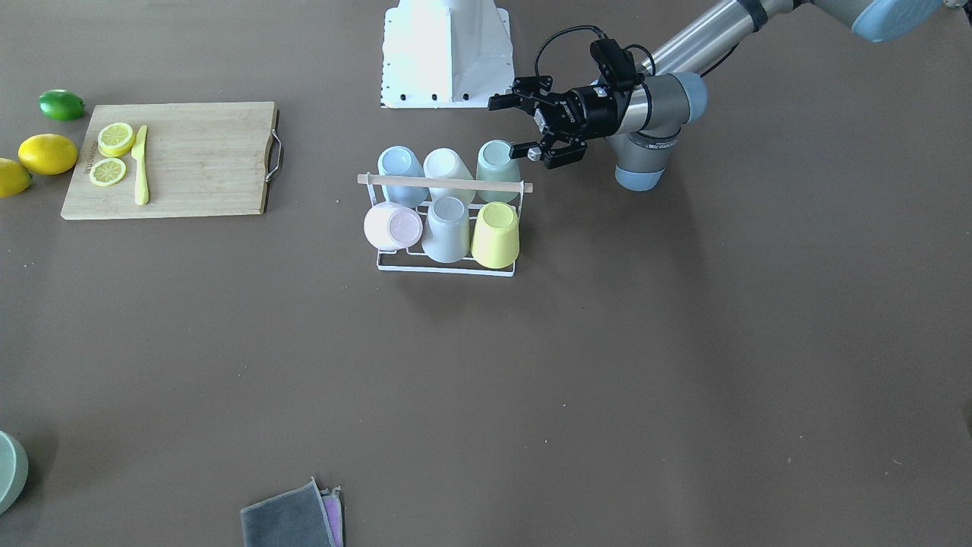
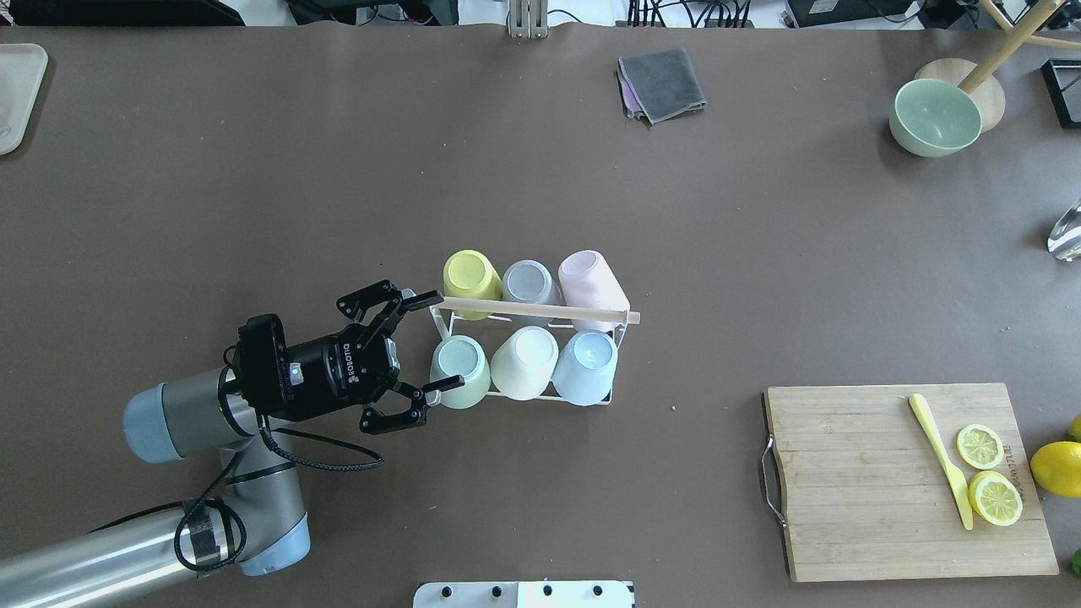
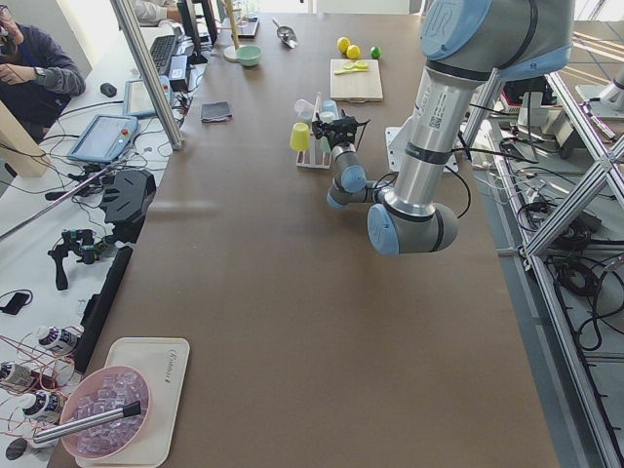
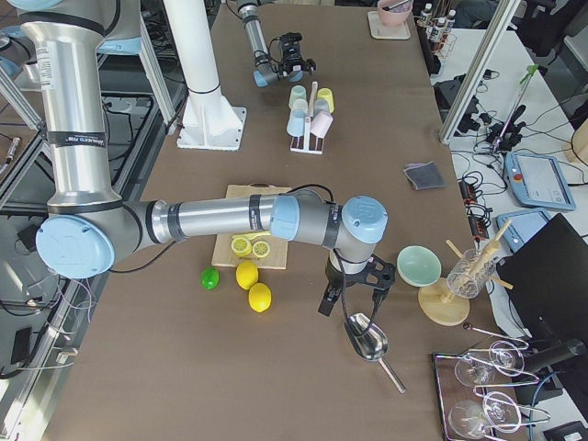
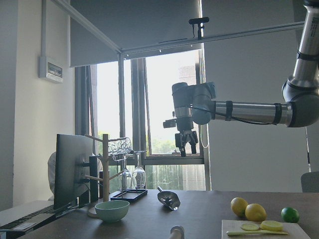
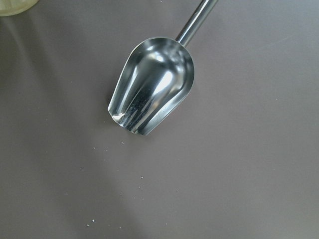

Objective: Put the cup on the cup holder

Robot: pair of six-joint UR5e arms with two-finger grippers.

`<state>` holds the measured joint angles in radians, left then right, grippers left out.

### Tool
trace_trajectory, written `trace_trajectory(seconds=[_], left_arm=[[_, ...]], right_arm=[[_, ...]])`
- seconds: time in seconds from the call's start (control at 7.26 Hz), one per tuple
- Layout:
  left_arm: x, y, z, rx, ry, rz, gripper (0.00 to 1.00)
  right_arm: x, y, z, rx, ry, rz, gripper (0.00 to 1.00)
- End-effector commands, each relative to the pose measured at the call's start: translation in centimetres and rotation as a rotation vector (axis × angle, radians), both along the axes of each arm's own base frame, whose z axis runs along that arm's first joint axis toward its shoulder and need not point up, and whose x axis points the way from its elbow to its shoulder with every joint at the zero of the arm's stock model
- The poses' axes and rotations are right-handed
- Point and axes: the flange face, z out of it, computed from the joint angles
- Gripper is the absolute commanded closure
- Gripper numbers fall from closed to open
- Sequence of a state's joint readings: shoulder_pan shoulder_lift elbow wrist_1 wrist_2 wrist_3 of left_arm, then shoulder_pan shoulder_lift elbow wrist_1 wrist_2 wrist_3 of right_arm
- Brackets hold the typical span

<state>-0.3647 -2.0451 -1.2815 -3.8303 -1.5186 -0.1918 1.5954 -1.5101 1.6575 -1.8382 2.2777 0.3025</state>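
The cup holder [image 2: 540, 310], a white wire rack with a wooden top bar, stands mid-table with cups upside down on its prongs. The far row holds yellow [image 2: 467, 274], grey [image 2: 528, 281] and pink [image 2: 591, 283] cups. In the near row are pale green [image 2: 460, 367], cream [image 2: 524, 359] and blue [image 2: 584, 363] cups. My left gripper [image 2: 448, 339] is wide open at the rack's end beside the pale green cup [image 1: 497, 159], holding nothing. My right gripper [image 4: 349, 294] hangs over a metal scoop [image 6: 152, 92] far along the table; its fingers are wide open.
A wooden cutting board [image 2: 853, 481] with lemon slices and a yellow knife lies at the right. Whole lemons [image 1: 47, 153] and a lime [image 1: 61, 104] sit beside it. A green bowl [image 2: 933, 116], a folded grey cloth [image 2: 661, 83] and a tray [image 2: 17, 93] are along the far edge.
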Motion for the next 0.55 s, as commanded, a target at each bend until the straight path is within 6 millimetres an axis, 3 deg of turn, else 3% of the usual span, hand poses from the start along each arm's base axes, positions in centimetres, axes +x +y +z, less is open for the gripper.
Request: trace_trajectory(seconds=[0.0, 0.28, 0.41], left_arm=[[-1.3, -0.7, -0.8, 0.005, 0.017, -0.014, 0.03], [-3.2, -1.5, -2.0, -0.023, -0.048, -0.03, 0.03], [-4.2, -3.1, -3.3, -0.075, -0.093, -0.019, 0.03]], right_arm=[[0.0, 0.0, 0.0, 0.002, -0.002, 0.0, 0.0], [-0.2, 0.1, 0.5, -0.009, -0.026, 0.003, 0.0], [-0.2, 0.3, 0.5, -0.008, -0.025, 0.003, 0.0]])
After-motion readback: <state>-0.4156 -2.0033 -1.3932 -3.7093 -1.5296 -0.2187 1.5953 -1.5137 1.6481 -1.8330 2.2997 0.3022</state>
